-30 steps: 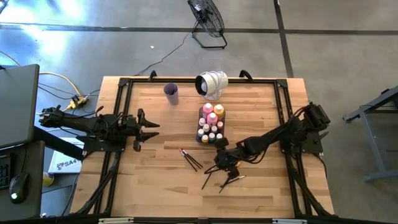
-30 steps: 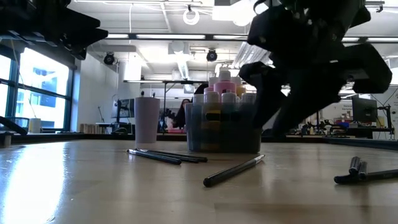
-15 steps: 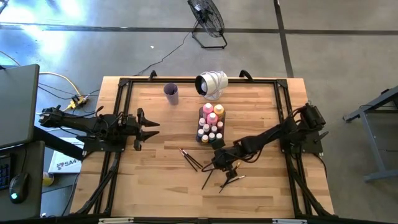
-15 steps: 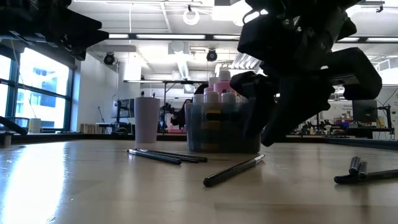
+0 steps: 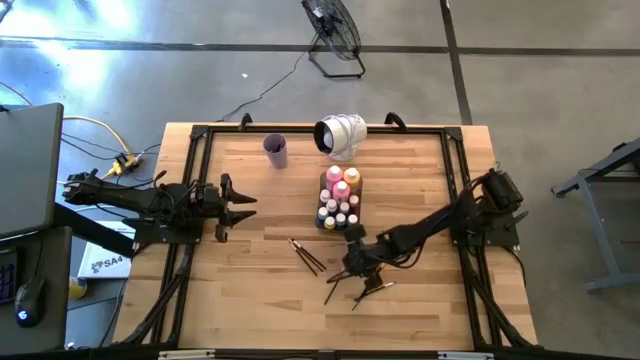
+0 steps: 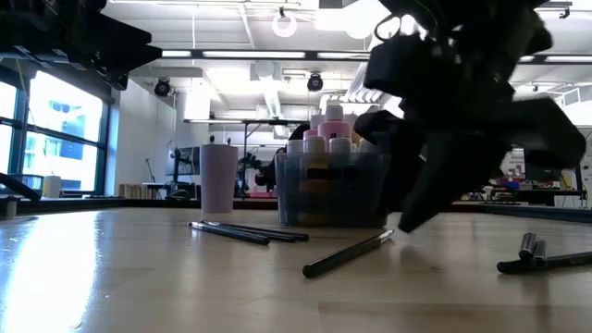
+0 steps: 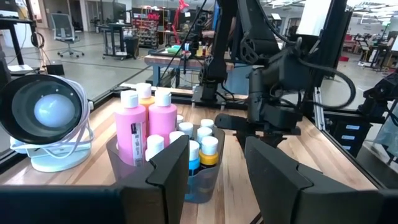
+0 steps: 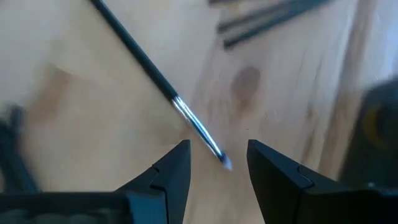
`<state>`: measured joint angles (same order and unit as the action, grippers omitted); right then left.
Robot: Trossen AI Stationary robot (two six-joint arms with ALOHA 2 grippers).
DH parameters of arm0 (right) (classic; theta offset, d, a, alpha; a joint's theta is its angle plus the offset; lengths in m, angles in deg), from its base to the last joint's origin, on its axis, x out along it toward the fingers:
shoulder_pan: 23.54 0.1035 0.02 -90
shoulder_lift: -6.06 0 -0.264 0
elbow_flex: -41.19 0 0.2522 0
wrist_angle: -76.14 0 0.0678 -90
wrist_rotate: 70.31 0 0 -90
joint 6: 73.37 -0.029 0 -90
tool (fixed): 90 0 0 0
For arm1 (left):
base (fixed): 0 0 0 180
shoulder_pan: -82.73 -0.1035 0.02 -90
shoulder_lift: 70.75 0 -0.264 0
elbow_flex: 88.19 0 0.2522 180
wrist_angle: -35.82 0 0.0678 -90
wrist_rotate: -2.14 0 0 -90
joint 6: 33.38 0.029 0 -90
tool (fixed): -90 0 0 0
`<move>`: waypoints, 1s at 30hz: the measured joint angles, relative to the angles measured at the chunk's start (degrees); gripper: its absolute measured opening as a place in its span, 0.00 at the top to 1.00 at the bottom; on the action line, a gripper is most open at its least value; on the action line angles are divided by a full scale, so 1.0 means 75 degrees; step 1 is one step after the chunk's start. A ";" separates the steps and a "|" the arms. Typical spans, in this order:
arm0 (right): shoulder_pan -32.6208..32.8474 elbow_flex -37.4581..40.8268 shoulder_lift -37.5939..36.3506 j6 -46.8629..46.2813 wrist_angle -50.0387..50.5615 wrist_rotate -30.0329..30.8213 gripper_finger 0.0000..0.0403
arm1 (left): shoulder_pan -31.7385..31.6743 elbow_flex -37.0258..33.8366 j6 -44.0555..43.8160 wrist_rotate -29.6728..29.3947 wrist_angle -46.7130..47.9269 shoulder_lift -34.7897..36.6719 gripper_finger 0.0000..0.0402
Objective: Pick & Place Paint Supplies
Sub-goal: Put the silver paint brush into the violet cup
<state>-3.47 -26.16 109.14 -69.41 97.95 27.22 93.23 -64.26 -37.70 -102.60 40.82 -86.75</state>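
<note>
My right gripper (image 5: pixel 350 270) (image 8: pixel 217 167) stands open, slanting down over the table's middle. The bristle end (image 8: pixel 219 155) of a single dark paintbrush (image 5: pixel 335 290) (image 6: pixel 347 253) lies flat on the wood between its fingertips, apart from both. Several more brushes (image 5: pixel 305 255) (image 6: pixel 248 231) lie together to its left, and others (image 5: pixel 372 290) (image 6: pixel 544 257) lie nearer the front. Pink, orange and small white-capped paint bottles (image 5: pixel 340 195) (image 7: pixel 149 124) stand in a clear tray (image 6: pixel 333 194). My left gripper (image 5: pixel 240 205) (image 7: pixel 217 168) waits open at the left side.
A lilac cup (image 5: pixel 276 150) (image 6: pixel 219 176) stands upright at the far left-centre. A white lamp (image 5: pixel 340 135) (image 7: pixel 43 118) sits at the far edge behind the tray. Black frame rails (image 5: pixel 195 180) run along the table's sides. Bare wood lies near the front left.
My right gripper has sunk a little toward the table, down over the single brush's bristle end. The brushes and bottles have stayed where they were.
</note>
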 joint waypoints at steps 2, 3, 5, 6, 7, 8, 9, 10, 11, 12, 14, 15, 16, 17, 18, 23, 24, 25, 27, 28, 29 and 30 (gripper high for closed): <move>0.0122 0.0013 0.0013 -0.0056 -0.0008 0.0292 0.63 | 0.0002 0.0000 -0.0001 0.0000 0.0010 -0.0001 0.62; 0.0163 0.0013 0.0015 -0.0084 -0.0022 0.0372 0.63 | 0.0001 0.0000 -0.0001 0.0000 0.0012 -0.0001 0.62; 0.0215 0.0010 0.0013 -0.0269 -0.0064 0.0443 0.63 | 0.0000 0.0000 0.0000 0.0000 0.0012 -0.0002 0.62; 0.0235 0.0010 0.0013 -0.0408 -0.0061 0.0484 0.63 | 0.0003 0.0000 0.0000 0.0000 0.0015 -0.0002 0.62; 0.0244 0.0010 0.0013 -0.0541 -0.0061 0.0521 0.63 | 0.0000 0.0000 0.0000 0.0000 0.0015 -0.0002 0.62; 0.0259 0.0010 0.0013 -0.0639 -0.0079 0.0512 0.63 | 0.0000 0.0000 0.0000 0.0000 0.0014 0.0001 0.62; 0.0264 0.0010 0.0013 -0.0740 -0.0087 0.0487 0.63 | 0.0003 0.0000 0.0000 0.0000 0.0012 -0.0002 0.62; 0.0271 0.0010 0.0013 -0.0825 -0.0085 0.0487 0.63 | 0.0003 0.0000 0.0000 0.0000 0.0009 -0.0002 0.62; 0.0276 0.0010 0.0012 -0.0886 -0.0087 0.0463 0.63 | 0.0003 0.0000 0.0000 0.0001 0.0006 0.0001 0.62; 0.0276 0.0009 0.0010 -0.0934 -0.0091 0.0363 0.63 | 0.0000 0.0000 0.0000 0.0000 0.0006 -0.0001 0.62; 0.0276 0.0004 0.0006 -0.0983 -0.0111 0.0145 0.63 | 0.0002 0.0000 0.0000 0.0002 -0.0005 -0.0002 0.62; 0.0276 0.0001 0.0001 -0.0981 -0.0116 0.0025 0.63 | 0.0002 0.0000 -0.0001 0.0003 -0.0011 0.0001 0.62; 0.0276 -0.0001 0.0001 -0.0978 -0.0119 -0.0059 0.63 | 0.0001 0.0000 -0.0002 0.0003 -0.0010 0.0001 0.62; 0.0276 -0.0001 0.0001 -0.0968 -0.0121 -0.0075 0.63 | 0.0001 0.0000 -0.0003 0.0000 -0.0009 -0.0002 0.62; 0.0276 -0.0004 0.0008 -0.0961 -0.0132 -0.0076 0.63 | 0.0000 0.0000 -0.0003 0.0003 -0.0009 0.0001 0.62; 0.0276 -0.0005 0.0013 -0.0972 -0.0155 -0.0090 0.63 | 0.0002 0.0000 -0.0003 0.0003 -0.0012 0.0000 0.62; 0.0276 -0.0007 0.0014 -0.0975 -0.0164 -0.0089 0.63 | 0.0003 0.0000 -0.0003 0.0003 -0.0012 0.0001 0.62; 0.0279 -0.0007 0.0016 -0.0980 -0.0187 -0.0087 0.63 | 0.0001 0.0000 -0.0003 0.0003 -0.0015 0.0001 0.62; 0.0325 -0.0007 0.0016 -0.1142 -0.0342 -0.0008 0.63 | 0.0001 0.0000 -0.0003 0.0003 -0.0015 -0.0001 0.62; 0.0364 -0.0007 0.0016 -0.1207 -0.0486 0.0072 0.64 | 0.0003 0.0000 -0.0003 0.0003 -0.0015 -0.0002 0.62; 0.0416 -0.0010 0.0016 -0.1297 -0.0647 0.0184 0.65 | 0.0002 0.0000 -0.0003 0.0003 -0.0015 0.0001 0.62; 0.0481 -0.0015 0.0016 -0.1371 -0.0804 0.0401 0.66 | 0.0003 0.0000 -0.0003 0.0004 -0.0013 -0.0002 0.62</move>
<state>0.13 -26.28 109.26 -79.70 91.93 30.22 93.26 -64.26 -37.72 -102.57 40.72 -86.76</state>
